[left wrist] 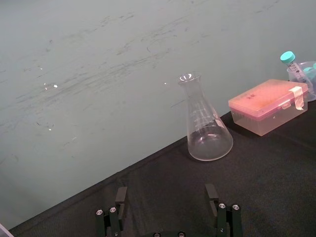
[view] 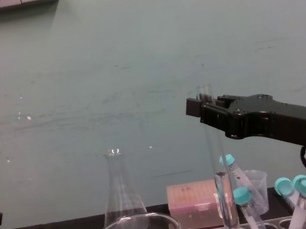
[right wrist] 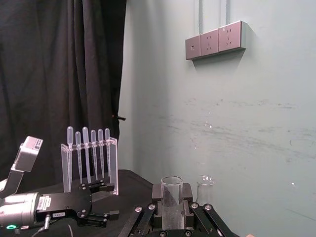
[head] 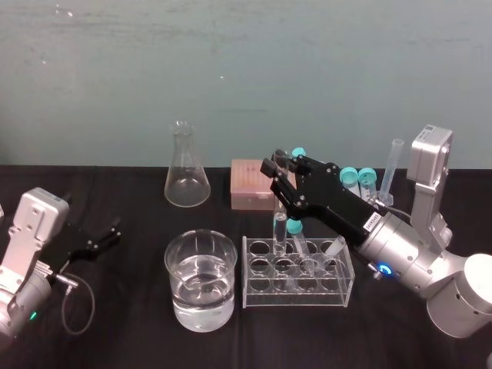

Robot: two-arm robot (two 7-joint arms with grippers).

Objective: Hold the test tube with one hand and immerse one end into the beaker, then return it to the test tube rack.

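Above the rack [head: 300,298], right gripper [head: 275,178] clamps the upright tube [head: 278,231], lower end at a hole. Left gripper [head: 114,231], fingers spread and empty, sits left of the beaker [head: 200,307].

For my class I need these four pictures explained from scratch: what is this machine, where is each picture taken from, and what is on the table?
It is a two-armed robot; each arm ends in a two-fingered claw. One picture looks down from its head, one looks across from its chest, and one comes from each wrist. On the black table stand a beaker of clear liquid, a rack with teal-capped tubes, a flask and a pink box. The right claw grips a tall test tube upright, its bottom at a rack hole. The left claw rests open at the left, holding nothing.
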